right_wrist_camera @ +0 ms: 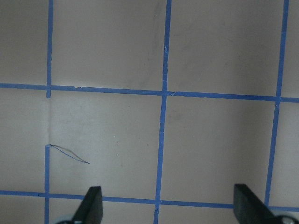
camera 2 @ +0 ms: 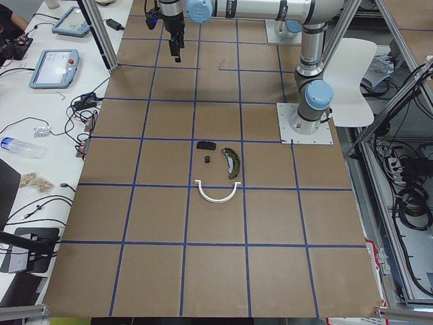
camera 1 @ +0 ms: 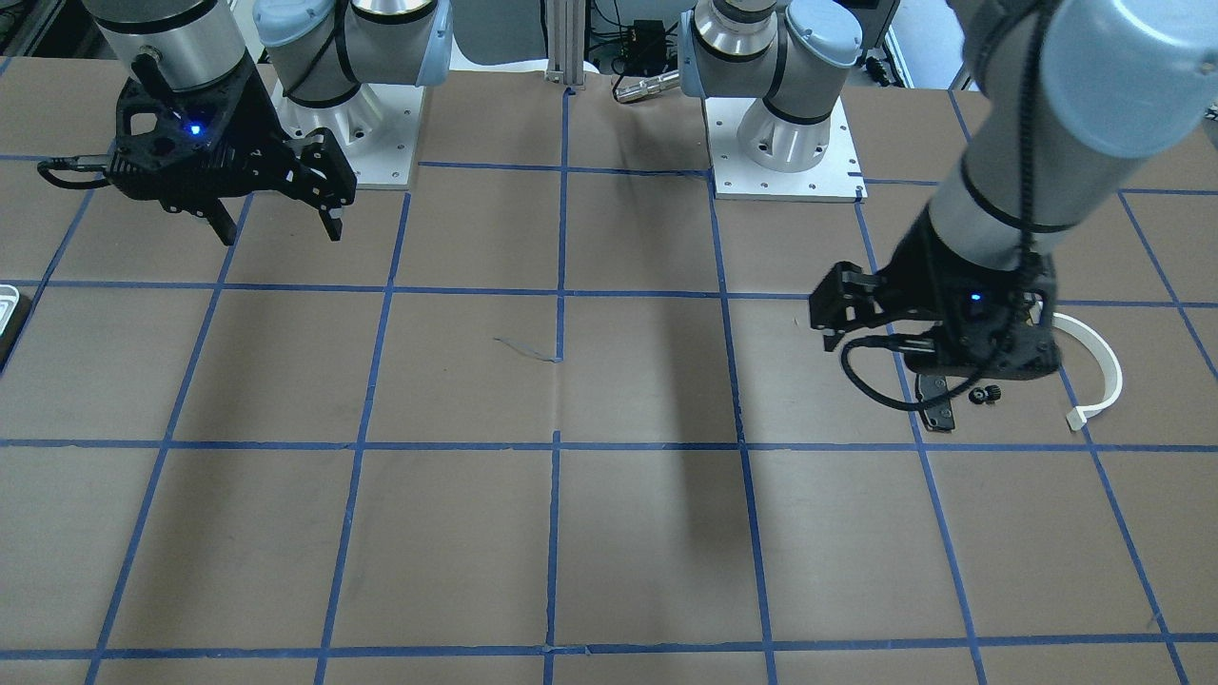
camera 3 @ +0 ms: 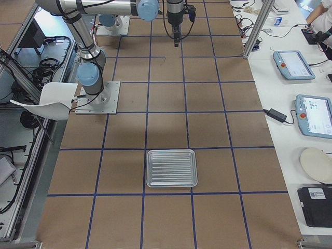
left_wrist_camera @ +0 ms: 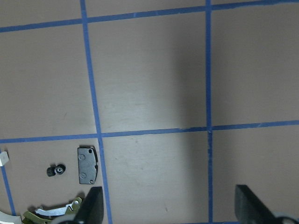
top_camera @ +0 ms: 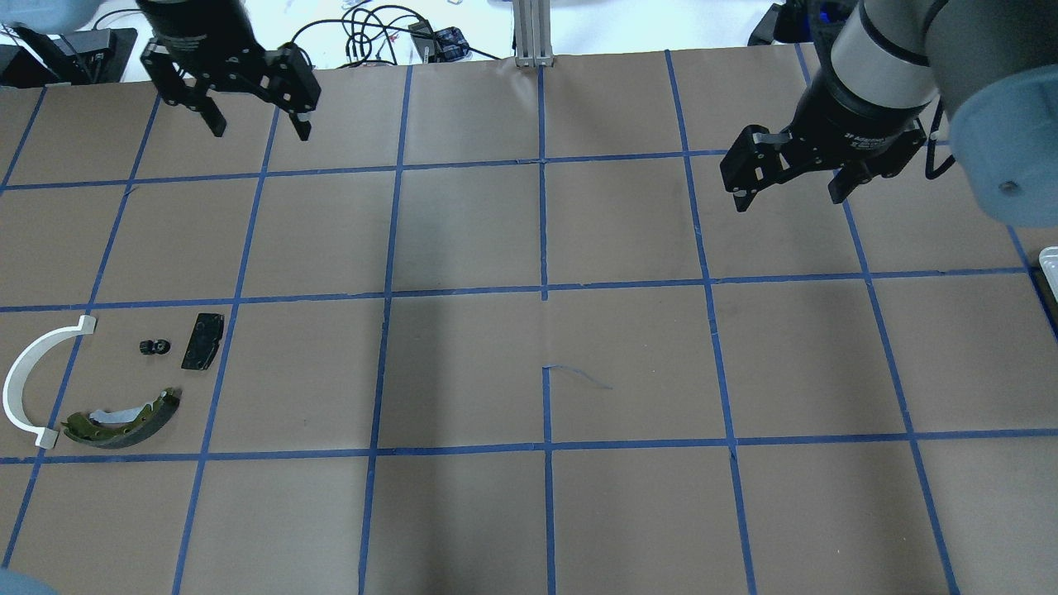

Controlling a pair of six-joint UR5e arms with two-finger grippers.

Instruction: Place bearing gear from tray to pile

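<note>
Both gape empty; left gripper (top_camera: 261, 132), nearer than right gripper (top_camera: 787, 201), has gear (top_camera: 154, 347) at its seven o'clock overhead.

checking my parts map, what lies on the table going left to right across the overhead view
white arc strip → bearing gear → black pad → tray, a sliver at the right edge. brake shoe left out: sideways it overlaps the strip's end and the gear.
</note>
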